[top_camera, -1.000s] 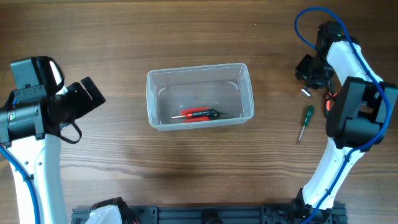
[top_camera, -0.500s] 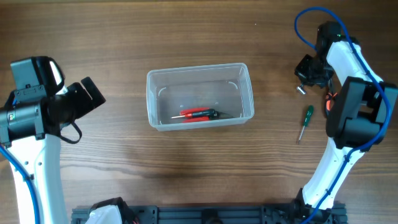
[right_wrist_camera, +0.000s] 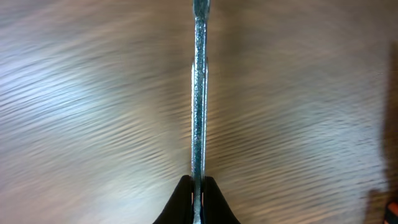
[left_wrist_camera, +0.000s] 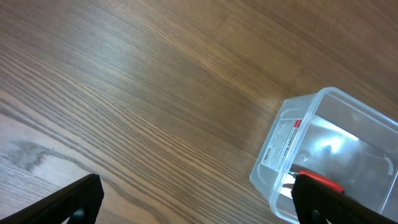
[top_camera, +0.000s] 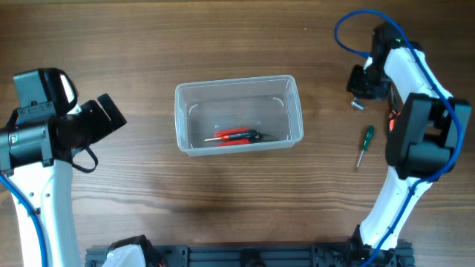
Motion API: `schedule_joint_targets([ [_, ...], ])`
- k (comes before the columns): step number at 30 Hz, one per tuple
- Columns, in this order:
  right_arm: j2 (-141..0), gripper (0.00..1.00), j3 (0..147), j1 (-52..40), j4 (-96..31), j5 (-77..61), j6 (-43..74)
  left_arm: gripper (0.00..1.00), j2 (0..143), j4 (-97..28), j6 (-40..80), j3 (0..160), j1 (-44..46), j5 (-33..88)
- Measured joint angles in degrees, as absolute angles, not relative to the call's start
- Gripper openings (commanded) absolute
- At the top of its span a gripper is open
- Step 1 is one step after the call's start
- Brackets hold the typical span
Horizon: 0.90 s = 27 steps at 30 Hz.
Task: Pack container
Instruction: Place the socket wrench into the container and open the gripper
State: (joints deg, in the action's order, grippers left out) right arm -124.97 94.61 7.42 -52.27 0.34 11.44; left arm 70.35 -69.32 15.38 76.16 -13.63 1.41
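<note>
The clear plastic container [top_camera: 237, 81] stands at the table's middle with a red-and-black hand tool [top_camera: 236, 136] inside. It also shows at the right of the left wrist view [left_wrist_camera: 283, 143], with the red tool [left_wrist_camera: 318, 180] in it. My left gripper [top_camera: 111, 111] is open and empty, left of the container [left_wrist_camera: 199, 205]. My right gripper [top_camera: 361, 85] is at the far right, shut on a thin metal tool [right_wrist_camera: 199, 81] seen edge-on above the wood. Its metal end [top_camera: 357, 104] sticks out below the gripper. A green screwdriver [top_camera: 364, 144] lies on the table right of the container.
The wooden table [top_camera: 223, 215] is bare in front of the container. The right arm's white links [top_camera: 415, 148] and blue cable [top_camera: 349, 37] stand along the right edge. The left arm [top_camera: 37, 148] stands at the left edge.
My right gripper has moved a little left and away with the metal tool in it. The left arm, container and screwdriver have not moved.
</note>
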Motion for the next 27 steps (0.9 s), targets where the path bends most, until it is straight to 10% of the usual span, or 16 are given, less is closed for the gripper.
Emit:
schedule_joint_targets([
  [12, -101.16, 0.04, 98.87, -18.96, -59.24, -5.45, -23.66, 1.00, 70.35, -69.17, 15.38, 76.16, -13.63, 1.41],
  [27, -108.84, 0.04, 89.45, -35.03, -51.81, -10.37, -55.83, 1.00, 70.35, -68.60, 15.38, 76.16, -13.63, 1.41],
])
